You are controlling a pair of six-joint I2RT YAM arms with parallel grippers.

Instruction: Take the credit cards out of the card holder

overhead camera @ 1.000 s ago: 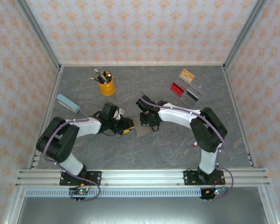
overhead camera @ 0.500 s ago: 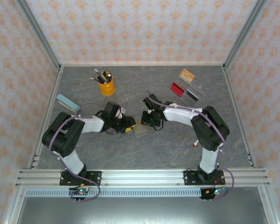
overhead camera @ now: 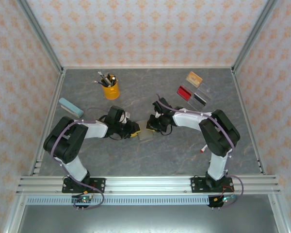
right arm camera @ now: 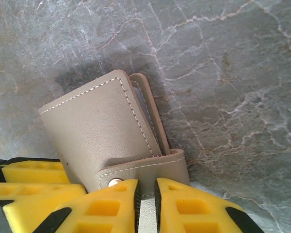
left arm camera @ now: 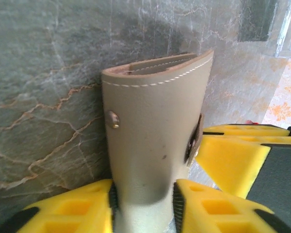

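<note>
The left end effector (left arm camera: 143, 204) is only now closing on the card holder (left arm camera: 155, 121), mid-surface (overhead camera: 174, 153); its strap (right arm camera: 150, 167), pinched by the right end effector (right arm camera: 146, 196), could be lost if tugged.

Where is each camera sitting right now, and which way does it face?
Top external: high behind the robot, looking down; left gripper and right gripper meet at the card holder.
Left wrist: low over the table, facing the holder; own pads close on its near edge.
Right wrist: above, facing down on the holder; own pads pinch its strap.
Both wrist views share the holder and the other arm's yellow pads.
</note>
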